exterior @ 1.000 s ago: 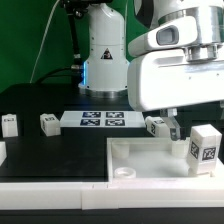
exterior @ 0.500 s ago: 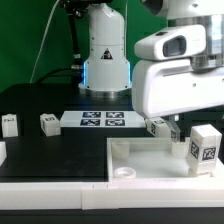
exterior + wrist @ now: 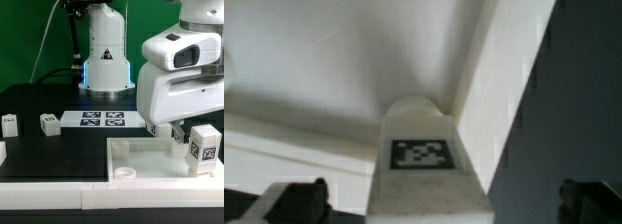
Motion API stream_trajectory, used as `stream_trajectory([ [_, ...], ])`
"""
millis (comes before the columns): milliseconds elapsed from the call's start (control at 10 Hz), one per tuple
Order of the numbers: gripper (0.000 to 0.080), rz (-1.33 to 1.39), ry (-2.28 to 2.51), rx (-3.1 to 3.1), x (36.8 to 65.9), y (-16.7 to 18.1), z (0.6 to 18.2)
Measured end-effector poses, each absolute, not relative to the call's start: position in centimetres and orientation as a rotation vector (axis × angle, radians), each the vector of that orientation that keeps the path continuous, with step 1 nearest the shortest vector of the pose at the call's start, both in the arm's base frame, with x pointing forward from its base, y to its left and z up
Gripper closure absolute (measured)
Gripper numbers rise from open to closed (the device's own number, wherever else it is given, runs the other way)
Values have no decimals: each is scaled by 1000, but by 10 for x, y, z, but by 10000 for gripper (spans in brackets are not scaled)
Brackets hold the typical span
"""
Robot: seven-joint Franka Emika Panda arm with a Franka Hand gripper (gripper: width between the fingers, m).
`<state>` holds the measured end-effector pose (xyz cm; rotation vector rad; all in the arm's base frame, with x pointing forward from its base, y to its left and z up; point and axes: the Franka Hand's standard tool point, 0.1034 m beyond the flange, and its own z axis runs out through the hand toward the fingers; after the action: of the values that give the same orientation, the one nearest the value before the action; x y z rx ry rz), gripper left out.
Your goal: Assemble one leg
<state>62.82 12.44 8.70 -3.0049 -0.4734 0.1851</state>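
My gripper (image 3: pixel 172 130) hangs low over the right edge of the large white panel (image 3: pixel 150 160), on the exterior view's right. In the wrist view a white leg (image 3: pixel 420 150) with a square marker tag lies between my dark fingertips (image 3: pixel 295 202). The gripper (image 3: pixel 441 205) is open, with a gap on each side of the leg. In the exterior view that leg (image 3: pixel 157 128) is mostly visible below the gripper housing. It is at the panel's right edge. Two more legs (image 3: pixel 48 122) (image 3: pixel 10 123) lie on the black table at the left.
The marker board (image 3: pixel 103 120) lies on the table behind the panel, in front of the robot base (image 3: pixel 105 55). The panel has a round corner socket (image 3: pixel 123 172) near its front left corner. A small white part shows at the left edge (image 3: pixel 2 152).
The gripper has turned, still covering most of the leg behind the panel. The other legs and the panel have not moved.
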Motion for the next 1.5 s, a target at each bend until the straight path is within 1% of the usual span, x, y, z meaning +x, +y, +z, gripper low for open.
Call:
stream_trajectory([
  [200,150,173,-500,-2999,629,122,85],
  [300,290,173,-501,-2999,629,122,85],
  [400,290,173,-501,-2999,629,122,85],
  [500,430,173,-501,-2999,629,122,85],
  [600,504,172,-498,-3002,630,119,85],
  [1000,504,177,-379,-3021,630,118,84],
  [1400,505,189,522,-3030,630,120,83],
  [1500,505,192,687,-3003,630,120,83],
])
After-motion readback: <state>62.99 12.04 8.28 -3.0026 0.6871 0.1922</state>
